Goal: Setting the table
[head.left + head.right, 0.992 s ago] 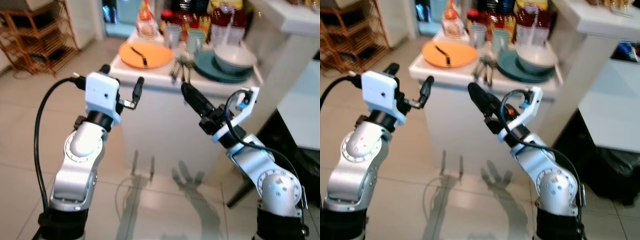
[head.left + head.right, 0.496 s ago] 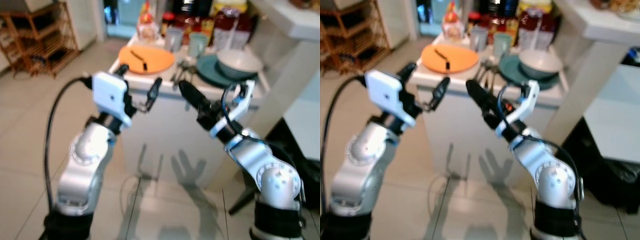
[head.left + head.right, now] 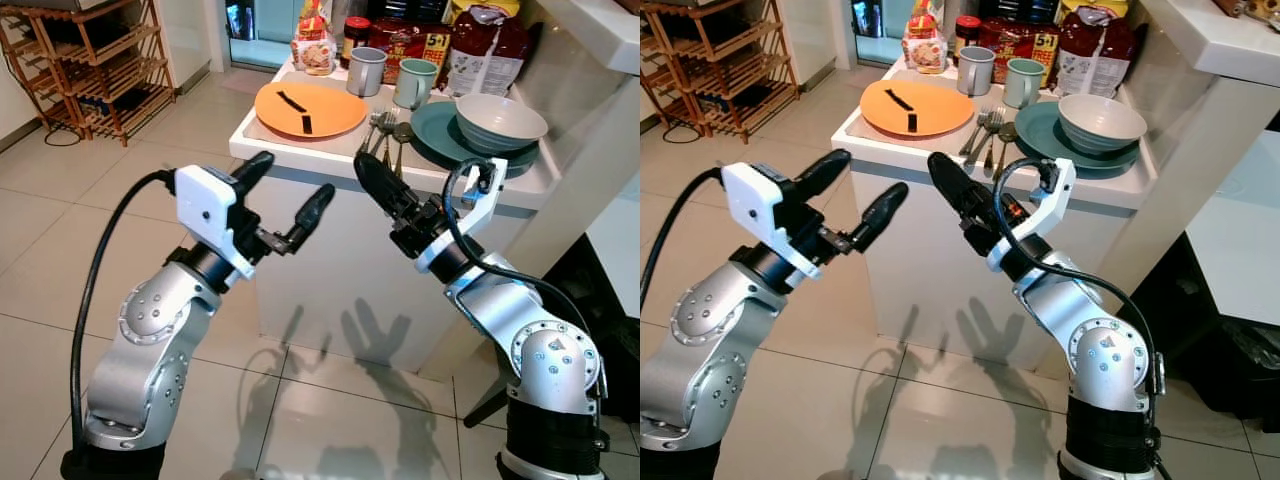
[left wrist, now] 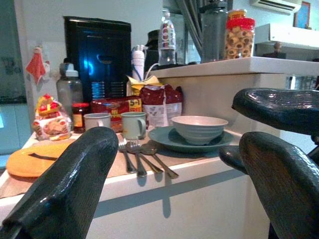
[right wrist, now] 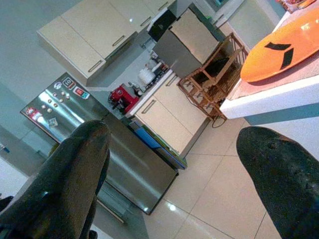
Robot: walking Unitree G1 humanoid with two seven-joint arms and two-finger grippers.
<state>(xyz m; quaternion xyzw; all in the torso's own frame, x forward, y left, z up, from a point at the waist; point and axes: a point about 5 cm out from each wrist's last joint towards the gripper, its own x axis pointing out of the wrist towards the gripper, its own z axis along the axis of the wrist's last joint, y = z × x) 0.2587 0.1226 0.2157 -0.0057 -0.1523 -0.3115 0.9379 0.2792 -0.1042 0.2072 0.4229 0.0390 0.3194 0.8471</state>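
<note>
A small white table (image 3: 523, 186) stands just ahead of me. On it lie an orange plate (image 3: 308, 108) with two dark strips, a bunch of forks and spoons (image 3: 385, 130), and a grey bowl (image 3: 500, 120) sitting on a teal plate (image 3: 445, 135). Behind them stand a grey mug (image 3: 367, 70) and a green mug (image 3: 415, 82). My left gripper (image 3: 293, 178) hangs open in front of the table's near edge, holding nothing. My right gripper (image 3: 368, 172) is also open and empty, raised beside the edge just below the cutlery. The left wrist view shows the cutlery (image 4: 142, 157) and bowl (image 4: 198, 128) between its fingers (image 4: 65, 189).
Food packets and jars (image 3: 400, 40) crowd the table's back. A wooden rack (image 3: 90, 70) stands far left across tiled floor (image 3: 60, 230). A tall white counter (image 3: 600, 30) rises at the right, with dark furniture (image 3: 590, 300) below it.
The whole picture has shifted and sharpened, so the camera has moved; the table sits slightly further right. Both arms have moved slightly toward the table edge, fingers still apart.
</note>
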